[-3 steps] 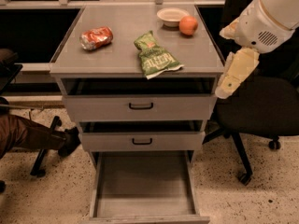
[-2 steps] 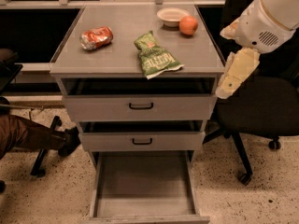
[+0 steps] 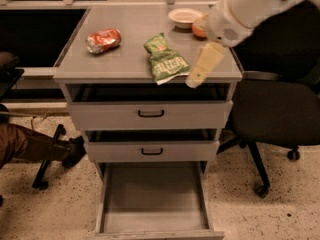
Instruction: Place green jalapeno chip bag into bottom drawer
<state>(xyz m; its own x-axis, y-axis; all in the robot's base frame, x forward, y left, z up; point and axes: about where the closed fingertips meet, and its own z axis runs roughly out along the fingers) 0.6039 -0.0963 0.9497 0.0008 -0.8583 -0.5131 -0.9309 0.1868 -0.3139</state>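
On grey cabinet top (image 3: pixel 120 59) | crumpled green foil bag (image 3: pixel 165 61) | cream jaws just beside, opening unclear

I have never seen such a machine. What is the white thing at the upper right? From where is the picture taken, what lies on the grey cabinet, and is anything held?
The white shape is a robot's arm. Its base is out of view. The cream piece at its end is the tool, the part that grasps. It hangs over the right front edge of the cabinet top, close beside the green chip bag. Whether it touches the bag cannot be told. It holds nothing that can be seen.

There is only one view, looking down at the cabinet from its front. Where the camera sits is not known.

The bag lies on the top with a crushed red can, a white bowl and an orange, partly hidden by the arm. The bottom drawer is pulled out, with a bare floor.
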